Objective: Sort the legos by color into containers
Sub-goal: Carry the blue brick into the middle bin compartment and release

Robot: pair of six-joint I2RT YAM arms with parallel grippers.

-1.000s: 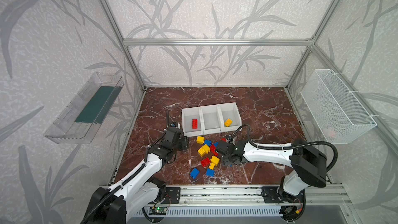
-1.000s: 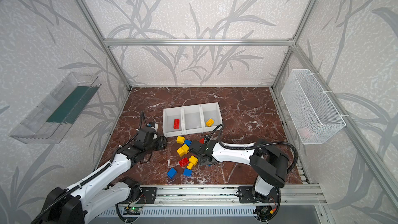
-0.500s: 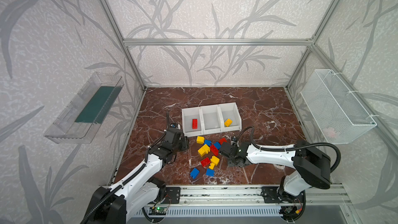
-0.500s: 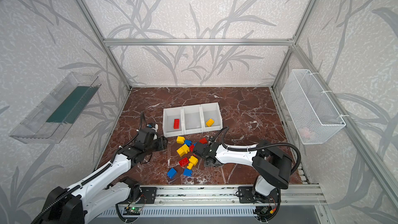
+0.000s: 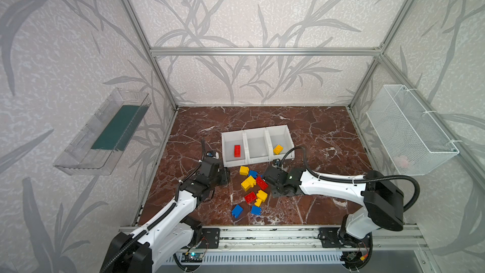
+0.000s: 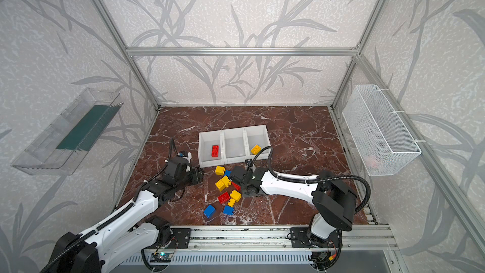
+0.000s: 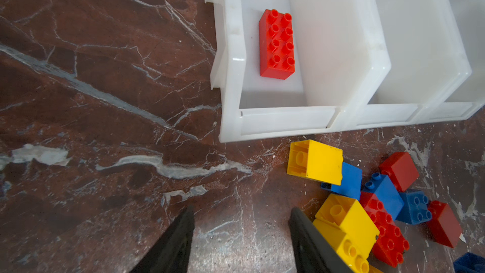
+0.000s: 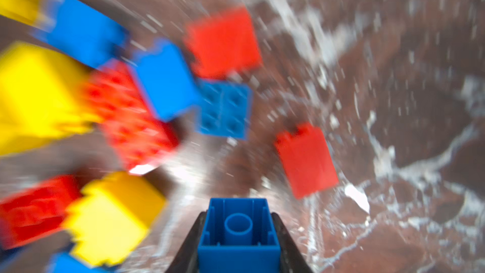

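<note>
Several red, yellow and blue legos lie in a pile [image 5: 252, 187] in front of three joined white containers [image 5: 232, 163]. The left container holds a red lego [image 5: 237, 151] and the right one a yellow lego [image 5: 278, 149]; the middle one is empty. At the pile's right edge my right gripper [image 5: 265, 179] is shut on a small blue lego [image 8: 238, 235], hollow side toward the wrist camera. The right wrist view is blurred. My left gripper [image 7: 241, 232] stands open over bare floor left of the pile, with a yellow lego [image 7: 346, 221] next to one finger.
A white wire basket [image 5: 409, 130] hangs on the right wall and a clear tray [image 5: 105, 132] on the left wall. An aluminium rail [image 5: 262, 235] runs along the front edge of the marble floor.
My right gripper has shut on a blue lego at the pile's right edge and shifted slightly. The left arm has not moved.
</note>
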